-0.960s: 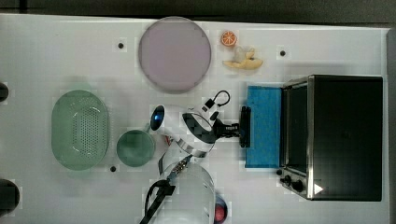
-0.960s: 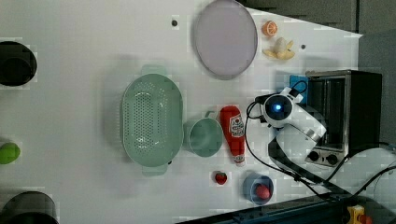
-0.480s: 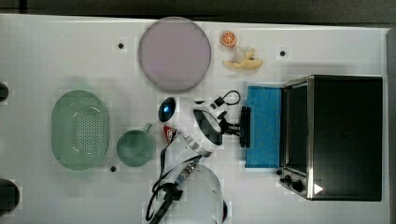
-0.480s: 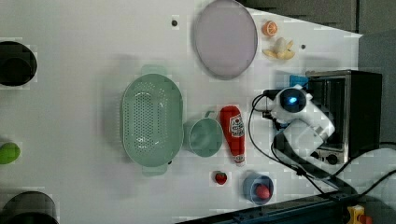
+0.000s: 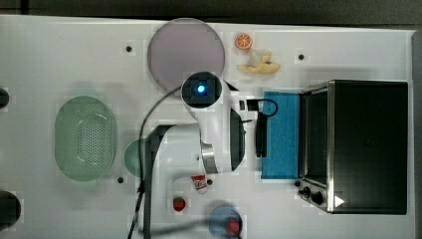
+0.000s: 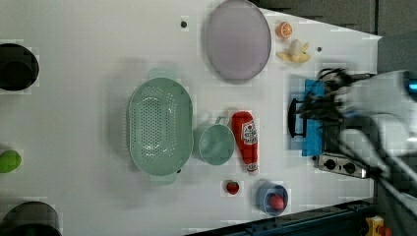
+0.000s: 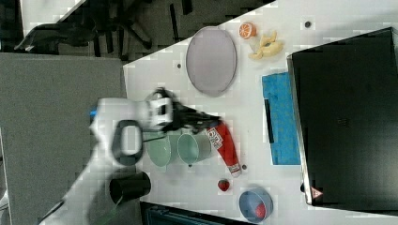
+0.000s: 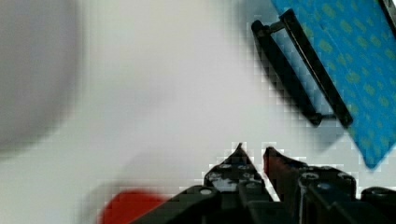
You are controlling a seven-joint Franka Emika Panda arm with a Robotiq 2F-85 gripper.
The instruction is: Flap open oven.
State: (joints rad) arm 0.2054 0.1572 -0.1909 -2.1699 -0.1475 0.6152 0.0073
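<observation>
A white worktop [image 5: 59, 59] seen from above, crowded with kitchen things. The oven [image 5: 366, 144] sits at the top view's right edge, its black top facing the camera. Its door [image 5: 281, 134] already lies folded down flat toward the middle of the worktop, showing blue, with the dark bar handle [image 5: 261, 134] along its free edge. Two knobs [image 5: 311, 193] sit at the oven's lower front corner in the top view.

The white robot arm [image 5: 216, 134] hangs above the worktop just beside the handle. In the wrist view the hand [image 8: 252, 154] points at bare worktop, its two fingers nearly together with a thin gap and nothing between them; the handle [image 8: 299, 70] lies apart from the tips, not touched.

Elsewhere: a grey plate [image 5: 186, 55], an orange slice [image 5: 243, 41], banana pieces [image 5: 259, 63], a green colander [image 5: 85, 138], a green cup [image 6: 214, 143], a ketchup bottle [image 6: 246, 140], a strawberry [image 5: 178, 203] and a blue bowl [image 5: 225, 221].

The door appears fully open, so the task looks finished and the step in hand is likely the retreat. What remains, by my reading, is to lift clear without catching the handle or the bottle beneath the arm.

Against the earlier frames, the door lay just as flat then. The arm has shifted: in the top view its wrist now sits higher up and reaches closer to the plate, covering the cup it left exposed earlier
</observation>
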